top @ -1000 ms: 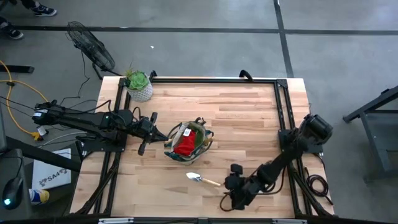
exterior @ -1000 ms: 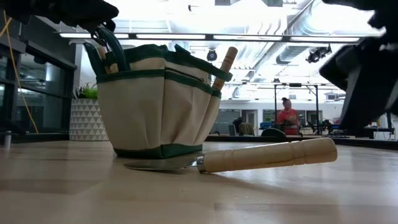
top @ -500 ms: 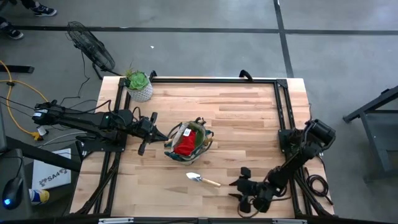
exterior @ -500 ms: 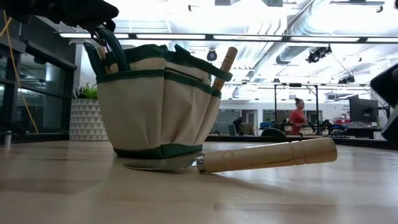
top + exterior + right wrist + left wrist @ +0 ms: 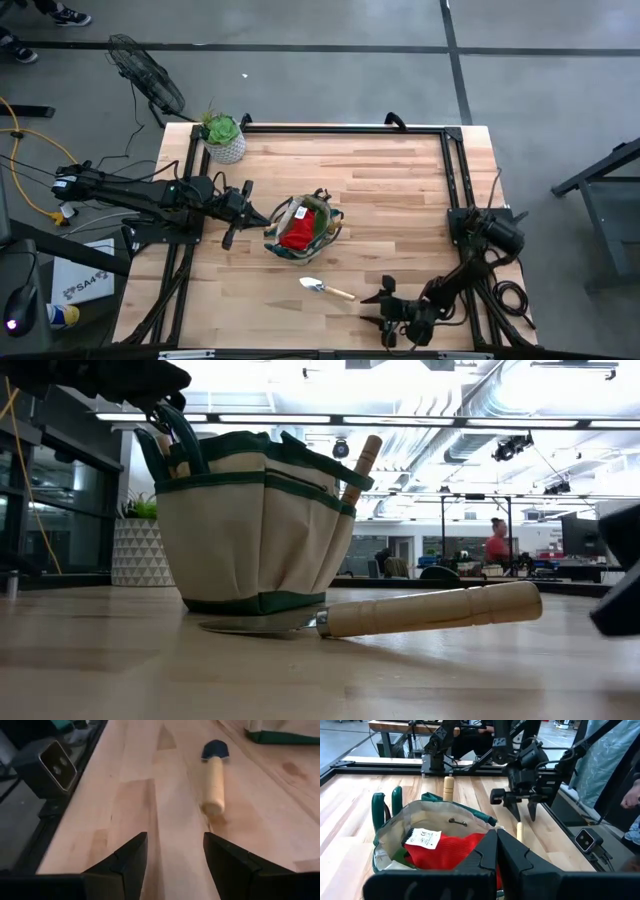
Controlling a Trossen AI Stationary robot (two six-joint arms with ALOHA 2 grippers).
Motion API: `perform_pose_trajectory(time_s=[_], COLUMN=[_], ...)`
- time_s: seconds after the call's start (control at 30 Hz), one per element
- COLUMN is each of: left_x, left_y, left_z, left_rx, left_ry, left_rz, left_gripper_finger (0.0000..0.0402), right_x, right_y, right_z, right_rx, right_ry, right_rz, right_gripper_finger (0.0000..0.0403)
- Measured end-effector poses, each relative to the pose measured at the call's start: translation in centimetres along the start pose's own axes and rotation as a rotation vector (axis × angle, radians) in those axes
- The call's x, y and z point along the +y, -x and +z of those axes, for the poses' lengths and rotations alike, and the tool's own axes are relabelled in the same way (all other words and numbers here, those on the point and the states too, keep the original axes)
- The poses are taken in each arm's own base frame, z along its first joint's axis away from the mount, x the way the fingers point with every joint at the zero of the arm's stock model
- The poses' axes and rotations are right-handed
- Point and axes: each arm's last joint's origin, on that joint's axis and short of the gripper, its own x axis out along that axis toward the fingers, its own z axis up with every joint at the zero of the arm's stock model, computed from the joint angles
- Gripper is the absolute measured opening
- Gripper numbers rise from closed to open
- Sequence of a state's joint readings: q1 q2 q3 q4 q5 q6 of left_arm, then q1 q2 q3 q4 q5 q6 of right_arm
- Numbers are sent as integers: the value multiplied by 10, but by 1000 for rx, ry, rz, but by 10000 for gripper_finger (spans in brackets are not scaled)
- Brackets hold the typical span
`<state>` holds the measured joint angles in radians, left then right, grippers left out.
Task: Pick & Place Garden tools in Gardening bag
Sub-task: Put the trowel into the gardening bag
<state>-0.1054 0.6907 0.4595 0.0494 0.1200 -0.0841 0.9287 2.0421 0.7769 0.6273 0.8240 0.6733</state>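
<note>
The beige gardening bag [image 5: 302,228] with green trim stands upright on the table's middle; it also shows in the low view [image 5: 250,530]. It holds a red cloth [image 5: 455,850], green shears handles [image 5: 384,807] and a wooden trowel handle [image 5: 360,465]. A second trowel [image 5: 325,289] lies flat on the table near the bag, its pale handle [image 5: 214,790] pointing at my right gripper. My right gripper [image 5: 378,310] is open, low over the table, a little short of the handle's free end. My left gripper [image 5: 496,840] is shut, beside the bag's left rim [image 5: 250,212].
A green plant in a white pot [image 5: 224,140] stands at the table's far left corner. Black frame rails [image 5: 455,180] run along the table's sides. Bare wood [image 5: 390,190] lies right of the bag. A person [image 5: 495,545] stands far off in the room.
My right gripper has drawn back from the trowel's handle toward the table's near right corner and gone down close to the tabletop, its arm folding lower. The trowel, the bag and my left arm have kept still.
</note>
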Motion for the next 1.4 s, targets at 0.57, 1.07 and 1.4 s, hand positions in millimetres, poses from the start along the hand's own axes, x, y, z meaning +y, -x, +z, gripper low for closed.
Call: perform_pose_trajectory(time_s=[0.57, 1.07, 1.4], left_x=[0, 0, 0], left_y=[0, 0, 0], left_z=[0, 0, 0], left_rx=[0, 0, 0], left_ry=[0, 0, 0], left_rz=[0, 0, 1], left_gripper_finger=[0, 0, 0], right_x=[-12, -14, -14], right_y=[-19, -32, -33], right_z=[1, 15, 12], right_rx=[-106, -108, -69], right_ry=[89, 133, 151], right_rz=[-118, -118, -94], right_gripper_finger=[186, 186, 186])
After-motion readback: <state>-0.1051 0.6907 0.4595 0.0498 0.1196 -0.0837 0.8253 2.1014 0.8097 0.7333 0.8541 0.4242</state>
